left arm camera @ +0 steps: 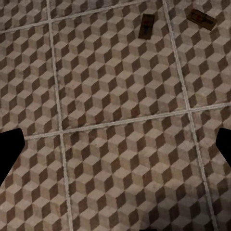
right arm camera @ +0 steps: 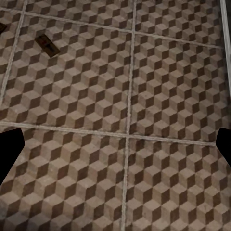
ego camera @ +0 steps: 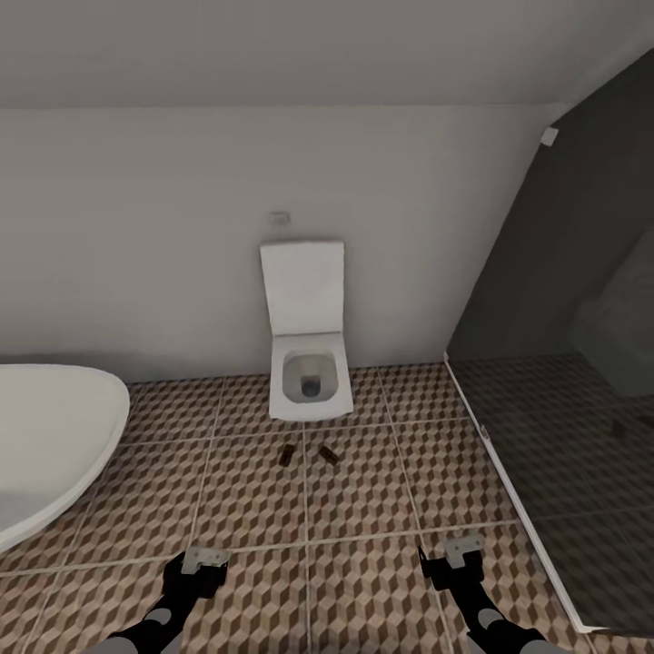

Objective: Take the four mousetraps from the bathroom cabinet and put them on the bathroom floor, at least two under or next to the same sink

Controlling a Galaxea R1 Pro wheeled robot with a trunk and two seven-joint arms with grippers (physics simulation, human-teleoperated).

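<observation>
Head view: robot faces a plain pale wall with a white wall-hung toilet point(ego camera: 309, 354), lid up. The bathroom floor point(ego camera: 245, 500), square tiles printed with a brown, beige and white cube pattern, runs from the wall to the robot's base. Two small flat brown wooden mousetraps lie on it just in front of the toilet bowl: the left mousetrap point(ego camera: 288, 455) and the right mousetrap point(ego camera: 328, 455), near each other but apart. A white curved bathtub point(ego camera: 54, 436) sits at the left; a dark glass shower enclosure point(ego camera: 563, 436) stands at the right. Left tool point(ego camera: 203, 563) and right tool point(ego camera: 459, 556) hang low over the tiles, well short of the traps. Neither carries anything.

Left wrist view: looking down on the tiles. Both fingers point(left arm camera: 9, 154) show as dark shapes at opposite edges of the picture, spread wide, nothing between them. Both traps lie flat ahead, one point(left arm camera: 146, 25) roughly lengthwise to the view, the other point(left arm camera: 202, 18) skewed.

Right wrist view: same tiling; fingers point(right arm camera: 9, 151) likewise wide apart and empty. One trap point(right arm camera: 46, 44) is ahead; a dark sliver at the picture's edge may be the second, cannot tell.

Judgement: two traps are already on the floor, but beside the toilet, no sink in sight. The other two are presumably yet to be fetched from the cabinet, hence both tools free.
</observation>
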